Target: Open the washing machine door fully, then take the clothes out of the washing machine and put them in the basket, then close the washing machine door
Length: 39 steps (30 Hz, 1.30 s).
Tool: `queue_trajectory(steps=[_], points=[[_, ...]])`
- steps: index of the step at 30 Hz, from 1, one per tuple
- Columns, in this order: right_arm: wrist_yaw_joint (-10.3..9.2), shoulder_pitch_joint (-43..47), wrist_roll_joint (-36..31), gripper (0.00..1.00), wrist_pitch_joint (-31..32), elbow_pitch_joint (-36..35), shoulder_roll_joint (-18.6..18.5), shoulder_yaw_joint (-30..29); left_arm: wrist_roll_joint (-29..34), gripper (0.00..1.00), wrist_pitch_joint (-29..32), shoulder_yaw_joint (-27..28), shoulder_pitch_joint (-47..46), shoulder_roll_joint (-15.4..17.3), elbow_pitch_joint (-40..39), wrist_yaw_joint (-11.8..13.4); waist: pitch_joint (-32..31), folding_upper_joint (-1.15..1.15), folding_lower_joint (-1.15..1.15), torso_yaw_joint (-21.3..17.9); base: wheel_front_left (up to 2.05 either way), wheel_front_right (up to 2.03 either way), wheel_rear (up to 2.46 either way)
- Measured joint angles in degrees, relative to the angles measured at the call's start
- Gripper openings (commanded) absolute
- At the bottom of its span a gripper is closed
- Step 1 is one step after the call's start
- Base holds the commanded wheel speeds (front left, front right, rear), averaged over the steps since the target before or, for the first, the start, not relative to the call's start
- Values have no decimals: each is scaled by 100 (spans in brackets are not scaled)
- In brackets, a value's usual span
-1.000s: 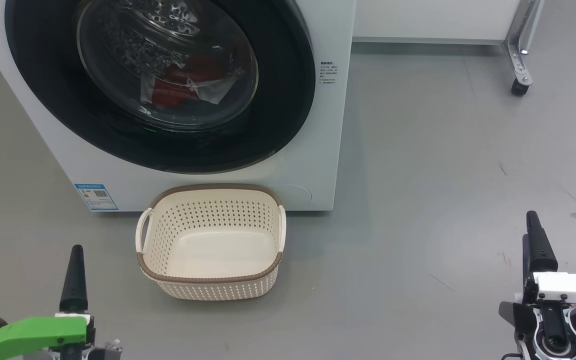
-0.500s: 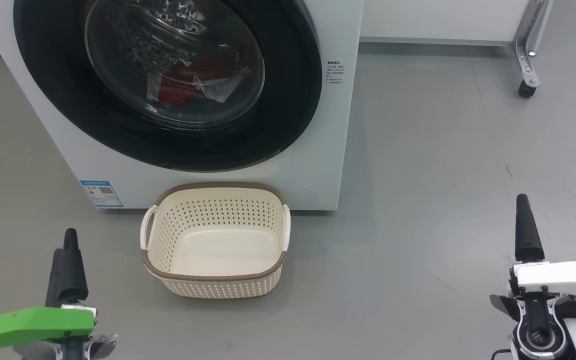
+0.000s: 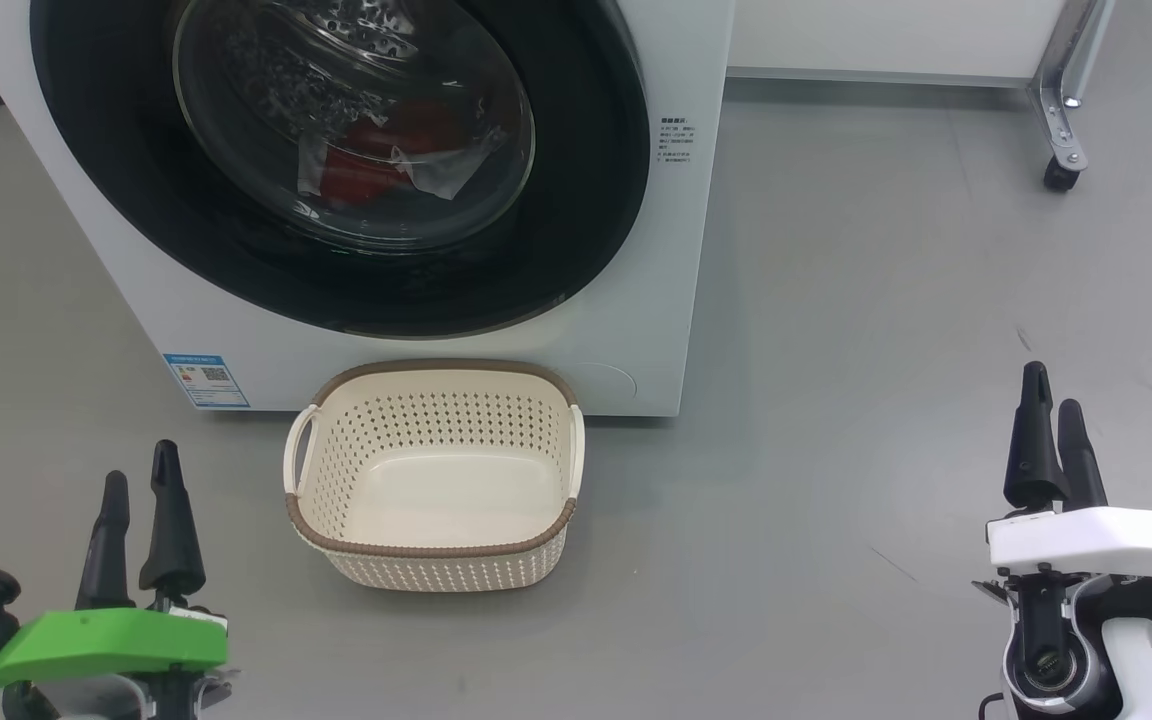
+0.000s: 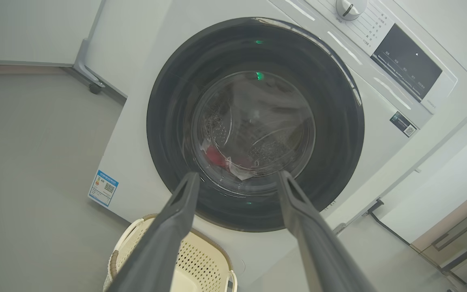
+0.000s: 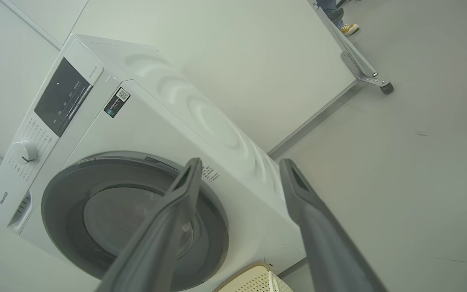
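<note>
Your left tool [image 3: 141,465] and right tool [image 3: 1051,388] gaped empty. The washing machine door [image 3: 586,200] was closed; the basket [image 3: 436,570] sat at its six o'clock.

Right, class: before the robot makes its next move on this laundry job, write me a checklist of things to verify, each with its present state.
1. The washing machine door opened: not ok, it is shut.
2. The clothes inside: ok, red fabric shows behind the door.
3. The basket upright, empty, before the washing machine: ok.
4. The left gripper open, holding nothing: ok.
5. The right gripper open, holding nothing: ok.
6. Where the door's handle is: cannot tell.
</note>
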Motion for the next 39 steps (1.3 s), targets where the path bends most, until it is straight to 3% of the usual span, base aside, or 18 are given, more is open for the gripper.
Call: queue_trajectory(steps=[9, 27, 39], points=[[-243, -2, -972, 100, -144, -120, 0, 200, 1076, 100, -130, -25, 0, -3, -33, -1, 10, 0, 0, 8, 0, 0, 0], [-600, 15, -3620, 100, -455, 129, -1, 828, 3234, 100, -415, -281, 4, -7, 11, -2, 2, 0, 0, 37, 0, 0, 0], [-644, 154, -3451, 100, -492, 552, 0, 606, 3475, 100, -420, -347, 7, -41, 202, -2, 34, 0, 0, 9, 0, 0, 0]])
